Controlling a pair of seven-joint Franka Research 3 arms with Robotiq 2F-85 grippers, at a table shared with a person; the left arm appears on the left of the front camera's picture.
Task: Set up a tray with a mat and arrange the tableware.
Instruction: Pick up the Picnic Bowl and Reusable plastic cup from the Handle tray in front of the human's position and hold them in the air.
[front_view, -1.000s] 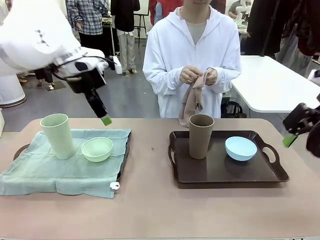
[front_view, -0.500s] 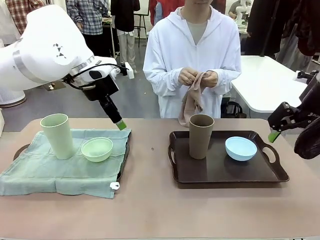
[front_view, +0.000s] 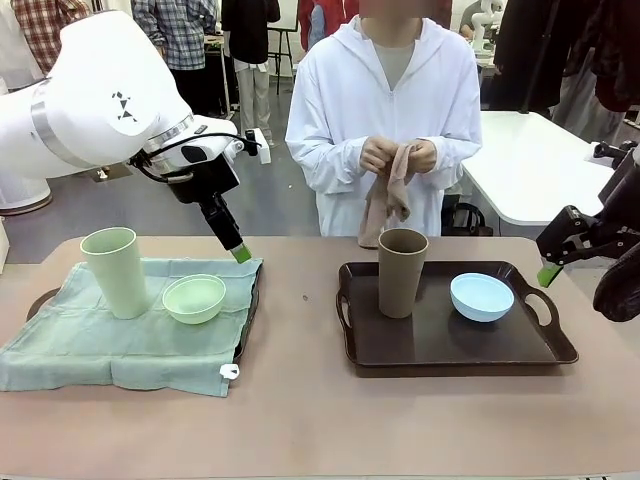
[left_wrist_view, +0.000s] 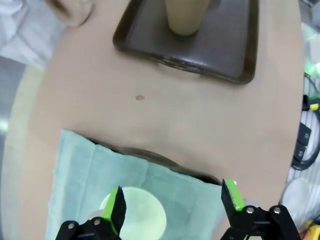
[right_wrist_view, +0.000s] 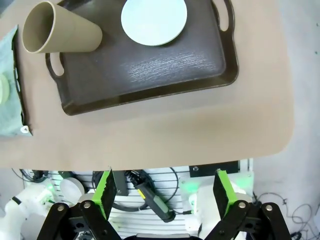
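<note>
A pale green cup (front_view: 115, 271) and a pale green bowl (front_view: 194, 298) stand on a green mat (front_view: 90, 345) laid over the left tray. The dark brown tray (front_view: 450, 345) on the right holds a brown cup (front_view: 402, 271) and a light blue bowl (front_view: 481, 296). My left gripper (front_view: 240, 254) hangs open over the mat's far right corner, just behind the bowl (left_wrist_view: 135, 216). My right gripper (front_view: 548, 272) stands open above the table's right edge, beside the tray (right_wrist_view: 150, 75). A person behind the table holds a beige cloth (front_view: 385, 200) in both hands.
The tan table (front_view: 300, 420) has a bare strip between the two trays and along its front edge. A small white tag (front_view: 229, 371) sticks out at the mat's near corner. A white table (front_view: 545, 170) stands at the back right.
My left gripper has swung right and down to the mat's far right corner. My right gripper has shifted left and slightly up. The person keeps working the cloth in both hands.
</note>
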